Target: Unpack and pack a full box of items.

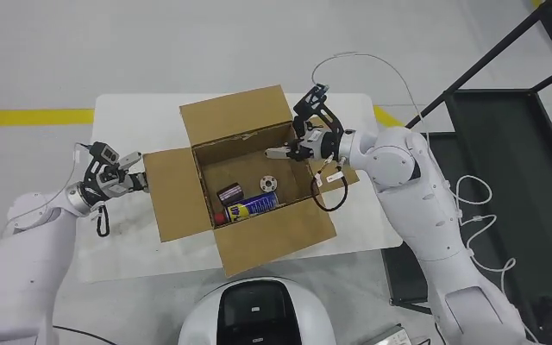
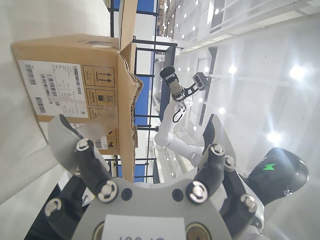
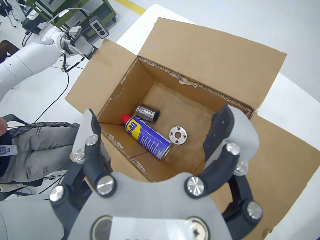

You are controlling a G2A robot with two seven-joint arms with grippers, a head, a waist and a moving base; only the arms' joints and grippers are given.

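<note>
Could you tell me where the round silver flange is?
Top view: the silver flange lies on the cardboard box's floor beside the blue spray can, toward the right gripper.

the box (image 1: 237,116) stands in the middle of the surface (image 1: 129,121), its four flaps folded outward over the surface around it. on the box floor, the spray can (image 1: 254,205) lies on its side along the wall nearest the robot, cap end toward the left wall. the metal cylinder (image 1: 229,192) lies just beside that cap end, on the can's far side. the flange disc (image 1: 268,183) lies flat to the right of the cylinder, apart from it and just beyond the can. the left end effector (image 2: 136,123) is left of the box, by the outer edge of the left flap. the right end effector (image 3: 156,116) hangs above the right part of the opening. a rack (image 1: 492,155) stands on the floor right of the surface.
</note>
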